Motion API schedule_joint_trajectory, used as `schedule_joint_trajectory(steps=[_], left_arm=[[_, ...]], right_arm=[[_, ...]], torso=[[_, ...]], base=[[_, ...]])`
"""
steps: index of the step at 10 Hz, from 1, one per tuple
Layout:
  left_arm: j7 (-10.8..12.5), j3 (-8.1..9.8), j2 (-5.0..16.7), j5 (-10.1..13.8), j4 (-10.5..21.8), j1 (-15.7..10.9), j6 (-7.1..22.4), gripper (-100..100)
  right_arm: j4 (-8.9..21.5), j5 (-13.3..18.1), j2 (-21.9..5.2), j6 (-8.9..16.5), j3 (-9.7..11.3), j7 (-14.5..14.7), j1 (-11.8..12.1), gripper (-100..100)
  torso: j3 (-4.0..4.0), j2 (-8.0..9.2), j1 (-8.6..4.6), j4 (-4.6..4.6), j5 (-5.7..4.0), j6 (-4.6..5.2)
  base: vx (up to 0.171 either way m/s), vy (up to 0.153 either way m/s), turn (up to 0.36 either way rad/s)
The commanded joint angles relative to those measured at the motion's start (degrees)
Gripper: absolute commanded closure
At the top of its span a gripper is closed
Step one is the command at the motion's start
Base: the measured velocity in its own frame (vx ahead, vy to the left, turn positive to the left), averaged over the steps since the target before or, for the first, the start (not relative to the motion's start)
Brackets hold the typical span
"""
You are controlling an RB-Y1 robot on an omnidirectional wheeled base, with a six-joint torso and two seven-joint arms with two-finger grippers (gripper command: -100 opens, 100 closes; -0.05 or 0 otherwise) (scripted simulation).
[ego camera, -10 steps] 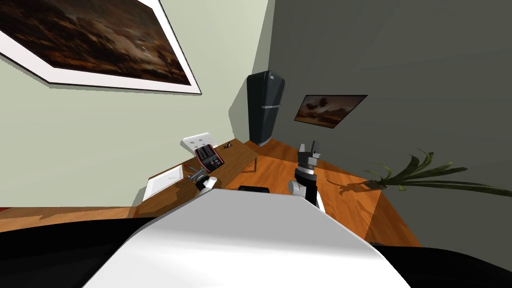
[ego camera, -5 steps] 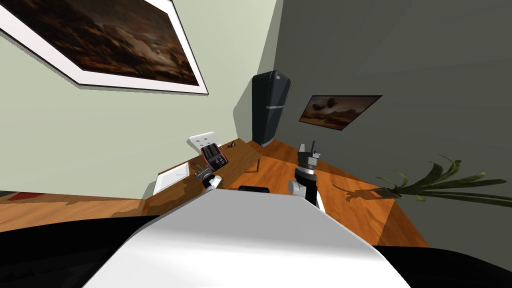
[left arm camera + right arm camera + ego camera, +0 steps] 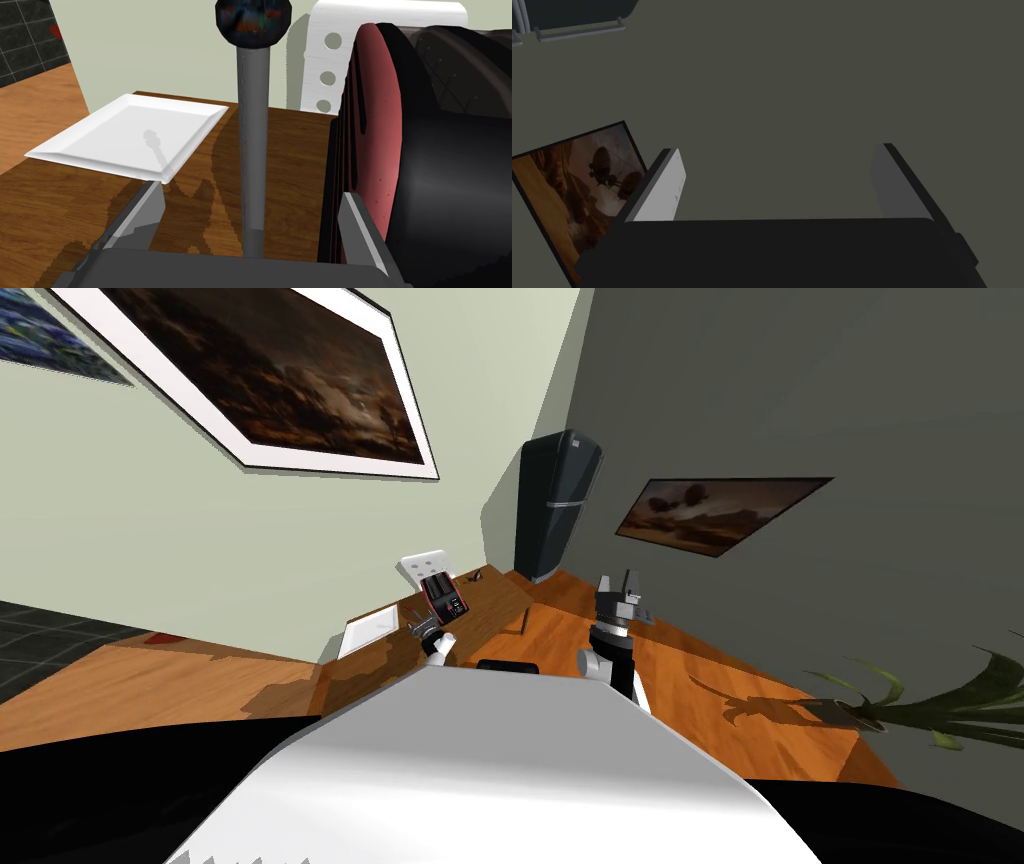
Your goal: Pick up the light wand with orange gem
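The wand [image 3: 253, 150] has a grey shaft topped by a dark ball with orange-red and blue blotches. It lies over the wooden table [image 3: 60, 210], running straight out from my left gripper [image 3: 251, 192]. The shaft sits midway between the two fingers, which are open and touch nothing. In the head view the left gripper [image 3: 428, 635] is low over the table [image 3: 500, 610], just in front of the black and red appliance [image 3: 443, 596]. My right gripper [image 3: 622, 588] is raised over the floor, open and empty [image 3: 777, 148].
A black and red appliance [image 3: 425, 165] stands close beside the left gripper's inner finger. A white square tray [image 3: 130, 132] lies on the other side. A white chair back [image 3: 325, 60] with holes stands behind the table. A dark fridge [image 3: 555, 503] fills the corner, and a plant [image 3: 930, 708] is at the right.
The whole head picture has swung, so I have turned; table and fridge slid right. My left gripper sits a little nearer the appliance. The right arm keeps its pose.
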Motion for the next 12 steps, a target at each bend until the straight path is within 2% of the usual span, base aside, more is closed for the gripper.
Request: schedule_joint_trajectory(steps=[1, 2, 3, 4, 6, 7, 8, 12], left_arm=[[-1.3, -0.53, -1.2, 0.1, -1.6, 0.2, 0.2, -100], [-3.6, -2.64, -3.9, 0.1, -2.5, -1.2, -0.7, -100], [-3.6, -2.64, -3.9, 0.1, -5.1, -0.4, -0.7, -100], [-3.6, -2.64, -3.9, 0.1, -5.2, -1.2, -0.7, -100], [-3.6, -2.64, -3.9, 0.1, -2.5, -1.2, -0.7, -100], [-3.6, -2.66, -3.9, 0.0, -3.5, -1.0, -0.8, -100], [-3.6, -2.67, -3.9, 0.0, -3.2, -1.0, -0.8, 100], [-3.5, -2.67, -3.9, 0.1, -3.3, -1.1, -0.8, 100]], right_arm=[[0.0, 0.0, 0.0, 0.0, 0.0, 0.0, 0.0, 0], [0.0, 0.0, 0.0, 0.0, 0.0, 0.0, 0.0, 0], [0.0, 0.0, 0.0, 0.0, 0.0, 0.0, 0.0, 0], [0.0, 0.0, 0.0, 0.0, 0.0, 0.0, 0.0, 0], [0.0, 0.0, 0.0, 0.0, 0.0, 0.0, 0.0, 0], [0.0, 0.0, 0.0, 0.0, 0.0, 0.0, 0.0, 0], [0.0, 0.0, 0.0, 0.0, 0.0, 0.0, 0.0, 0], [0.0, 0.0, 0.0, 0.0, 0.0, 0.0, 0.0, 0]], torso=[[0.00, 0.00, 0.00, 0.00, 0.00, 0.00], [0.02, 0.05, -0.08, 0.01, -0.01, 0.03], [0.03, 0.05, -0.03, 0.01, -0.02, -0.02], [0.04, 0.07, -0.03, 0.02, -0.01, 0.04], [0.05, 0.10, -0.29, 0.01, -0.02, 0.11], [0.02, 0.06, -0.35, -0.01, -0.01, 0.12], [0.00, 0.03, -0.36, -0.01, -0.02, 0.12], [-0.02, 0.00, -0.36, -0.03, -0.03, 0.11]], base=[[0.022, 0.080, 0.075], [0.026, 0.101, 0.273], [0.015, 0.098, 0.187], [-0.001, 0.048, -0.013], [-0.007, 0.002, -0.009], [0.000, 0.000, 0.000], [0.000, 0.000, 0.000], [0.000, 0.000, 0.000]])
